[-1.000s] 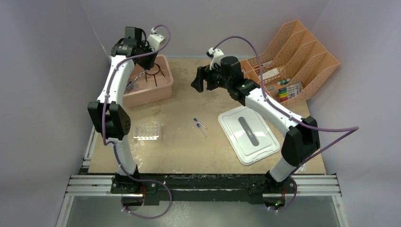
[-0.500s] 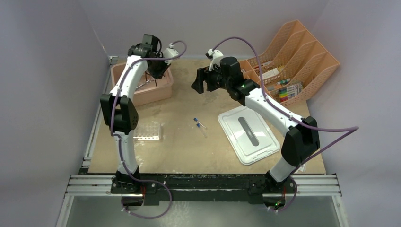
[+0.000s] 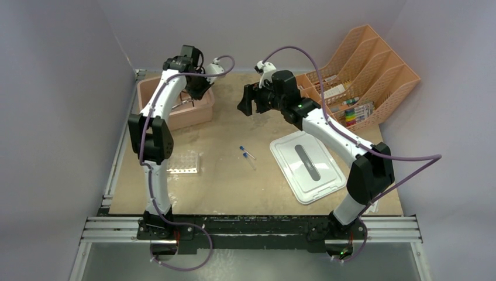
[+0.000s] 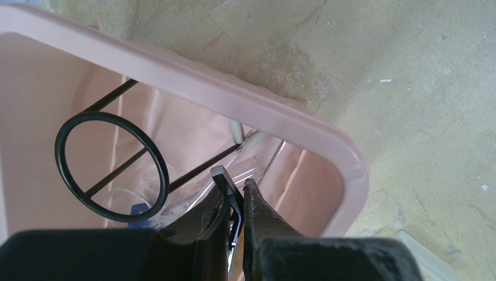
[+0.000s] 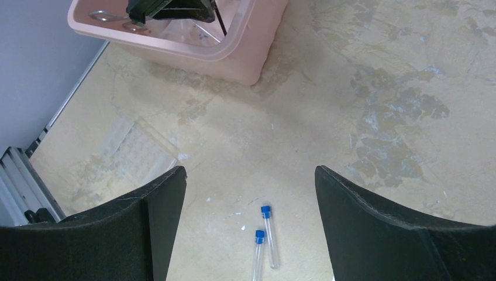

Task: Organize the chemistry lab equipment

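Note:
My left gripper [image 3: 196, 88] hangs inside the pink bin [image 3: 199, 111] at its right end. Its jaws [image 4: 237, 187] are shut on a thin metal tip of the silver tongs [image 5: 105, 14], whose scissor handles lie at the bin's left. The black wire ring stand [image 4: 105, 115] and clear glassware [image 4: 193, 199] also lie in the bin. Two blue-capped vials [image 3: 247, 154] lie side by side mid-table, below my right gripper [image 5: 250, 172], which hovers wide open with nothing in it. The clear tube rack [image 3: 182, 163] rests on the table near the left arm.
A white lid [image 3: 307, 167] lies flat at the right of the vials. Orange file racks [image 3: 362, 76] holding pens and boxes stand at the back right. The bin's rim [image 4: 281, 111] is close around my left fingers.
The left arm has lowered its shut gripper at the bin's right end. The right arm has not moved.

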### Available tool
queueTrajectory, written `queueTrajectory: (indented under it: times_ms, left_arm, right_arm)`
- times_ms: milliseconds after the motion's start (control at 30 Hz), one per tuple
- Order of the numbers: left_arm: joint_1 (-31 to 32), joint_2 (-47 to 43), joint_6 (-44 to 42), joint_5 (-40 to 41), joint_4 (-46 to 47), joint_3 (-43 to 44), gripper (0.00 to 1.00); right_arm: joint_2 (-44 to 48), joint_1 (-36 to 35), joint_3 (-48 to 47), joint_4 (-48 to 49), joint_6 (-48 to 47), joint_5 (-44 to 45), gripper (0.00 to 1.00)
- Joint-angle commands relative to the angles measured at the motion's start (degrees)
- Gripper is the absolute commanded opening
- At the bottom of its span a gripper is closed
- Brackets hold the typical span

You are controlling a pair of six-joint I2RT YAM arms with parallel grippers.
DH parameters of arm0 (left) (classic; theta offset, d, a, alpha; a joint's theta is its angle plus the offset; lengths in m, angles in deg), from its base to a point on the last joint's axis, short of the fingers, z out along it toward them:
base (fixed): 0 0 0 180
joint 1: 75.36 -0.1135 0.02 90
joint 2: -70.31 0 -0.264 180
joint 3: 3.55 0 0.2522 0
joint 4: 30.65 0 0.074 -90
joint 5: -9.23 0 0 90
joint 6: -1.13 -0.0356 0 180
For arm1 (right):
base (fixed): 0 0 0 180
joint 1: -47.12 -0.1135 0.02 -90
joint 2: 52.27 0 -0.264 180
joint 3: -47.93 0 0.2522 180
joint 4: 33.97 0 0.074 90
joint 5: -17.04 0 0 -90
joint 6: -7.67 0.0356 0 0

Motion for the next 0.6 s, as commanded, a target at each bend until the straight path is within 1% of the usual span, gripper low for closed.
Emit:
queueTrajectory:
  times_ms: [0,133,200,367,467,567]
  left_arm:
    - [0.2,0.77,-2.58,-1.57,1.52,0.54,0.0]
    - [0.2,1.43,-2.58,-1.99,1.52,-0.58,0.0]
    - [0.08,1.86,-0.91,-2.46,1.66,-0.22,0.01]
    - [-0.84,2.78,0.38,-6.93,1.14,1.28,0.04]
    - [-1.02,3.54,0.68,-6.43,1.26,1.34,0.05]
    - [-1.03,4.16,1.71,-5.38,1.78,1.08,0.1]
  right_arm:
    - [0.34,0.24,-2.44,0.37,-0.55,-1.28,0.82]
    - [0.43,0.25,-2.29,0.38,-0.56,-1.28,0.82]
    - [0.43,0.31,-2.18,0.46,-0.61,-1.47,0.81]
    - [0.58,0.41,-1.79,0.87,-0.64,-2.42,0.81]
    - [0.61,0.43,-1.69,0.84,-0.66,-2.36,0.81]
    - [0.58,0.43,-1.6,0.78,-0.64,-2.42,0.81]
